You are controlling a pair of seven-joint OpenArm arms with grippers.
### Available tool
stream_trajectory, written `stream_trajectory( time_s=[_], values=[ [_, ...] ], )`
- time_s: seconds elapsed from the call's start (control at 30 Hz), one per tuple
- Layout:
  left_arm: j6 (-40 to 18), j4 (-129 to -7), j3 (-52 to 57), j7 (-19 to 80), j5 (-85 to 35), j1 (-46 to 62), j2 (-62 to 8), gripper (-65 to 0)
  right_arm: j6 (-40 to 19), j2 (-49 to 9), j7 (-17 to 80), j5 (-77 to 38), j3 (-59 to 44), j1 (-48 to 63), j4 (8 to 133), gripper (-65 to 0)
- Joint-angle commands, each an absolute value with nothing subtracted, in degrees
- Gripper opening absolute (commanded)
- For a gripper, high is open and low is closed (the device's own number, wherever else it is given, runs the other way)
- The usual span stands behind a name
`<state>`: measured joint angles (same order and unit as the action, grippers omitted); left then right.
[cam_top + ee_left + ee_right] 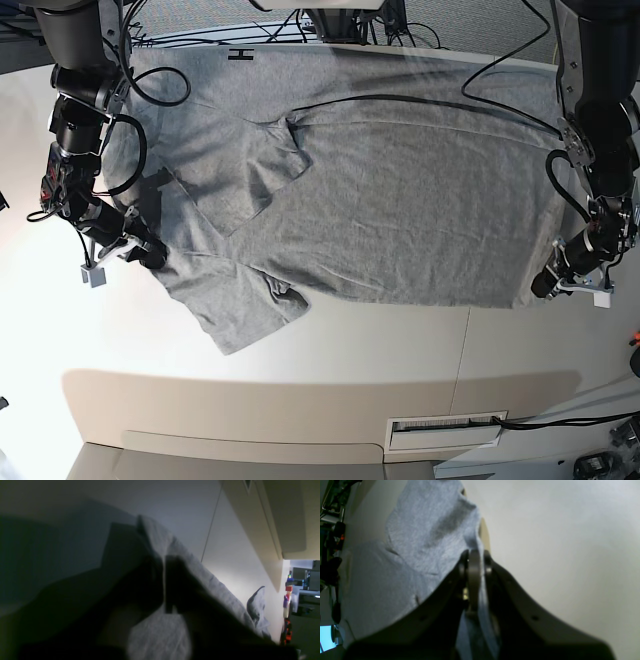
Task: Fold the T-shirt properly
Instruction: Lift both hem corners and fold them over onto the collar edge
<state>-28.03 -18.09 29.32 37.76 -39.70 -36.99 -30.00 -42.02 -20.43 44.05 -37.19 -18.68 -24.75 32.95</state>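
Note:
The grey T-shirt (400, 200) lies spread, plain side up, across the white table (300, 340), with one sleeve folded inward and a rumpled flap hanging toward the front left. My right gripper (155, 255) is shut on the shirt's left edge. In the right wrist view its tips (473, 562) pinch a ridge of grey cloth (425, 525). My left gripper (540, 288) sits at the shirt's front right corner. In the left wrist view its dark fingers (175, 580) stand together (165, 585) with fabric (215, 585) lifted over and between them.
Black cables (420, 100) trail over the shirt's far edge. A slotted vent (445, 430) sits in the table's front lip. Bare tabletop lies in front of the shirt. Coloured items (288, 597) stand beyond the table in the left wrist view.

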Motion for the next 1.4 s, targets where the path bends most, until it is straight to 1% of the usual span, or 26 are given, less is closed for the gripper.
stream_trajectory(
  time_s=[0.0, 0.07, 0.17, 0.27, 0.4, 0.5, 0.7, 0.9, 1.13, 1.27, 1.37],
  values=[
    [-28.6, -18.9, 29.4, 37.0, -40.7, -38.9, -31.1, -65.0, -40.0, -20.8, 46.5, -34.5, -18.5, -24.8, 32.7, -65.0],
    [-28.7, -18.9, 29.4, 36.9, -40.8, -38.7, -31.1, -65.0, -40.0, -20.8, 46.5, -36.2, -18.5, -24.8, 32.7, -65.0],
    [-31.7, -18.9, 29.4, 36.8, -40.8, -38.5, -31.3, -65.0, -40.0, -20.9, 46.5, -38.0, -18.5, -24.8, 33.3, -65.0],
    [-33.2, -18.9, 29.4, 36.5, -41.8, -38.3, -31.6, -65.0, -40.0, -21.0, 47.5, -37.9, -18.5, -24.8, 36.5, -65.0],
    [-36.7, -19.0, 29.4, 37.9, -44.8, -37.9, -32.5, -65.0, -40.0, -20.9, 50.1, -38.0, -18.5, -24.8, 41.6, -65.0],
    [-38.9, -19.3, 29.4, 40.3, -48.9, -37.3, -33.6, -65.0, -40.0, -20.9, 51.7, -38.0, -18.5, -24.6, 43.2, -65.0],
    [-40.0, -24.7, 29.4, 47.4, -57.0, -33.0, -35.7, -65.0, -40.0, -20.9, 52.2, -40.8, -18.5, -20.6, 46.6, -65.0],
    [-40.0, -34.3, 29.4, 55.5, -65.2, -26.3, -37.2, -65.0, -40.0, -20.9, 54.0, -40.9, -18.5, -13.0, 59.6, -65.0],
    [-40.0, -46.0, 29.5, 56.2, -65.6, -17.8, -39.2, -65.0, -40.0, -21.0, 56.5, -40.9, -18.5, -5.7, 75.7, -65.0],
    [-40.0, -49.6, 29.5, 56.6, -65.9, -14.0, -39.7, -65.0, -40.0, -20.9, 58.8, -40.9, -18.5, -3.3, 80.9, -65.0],
    [-40.0, -50.3, 29.5, 59.0, -68.2, -12.4, -39.9, -65.0, -40.0, -20.9, 59.8, -40.9, -18.5, -1.6, 83.1, -65.0]
  ],
)
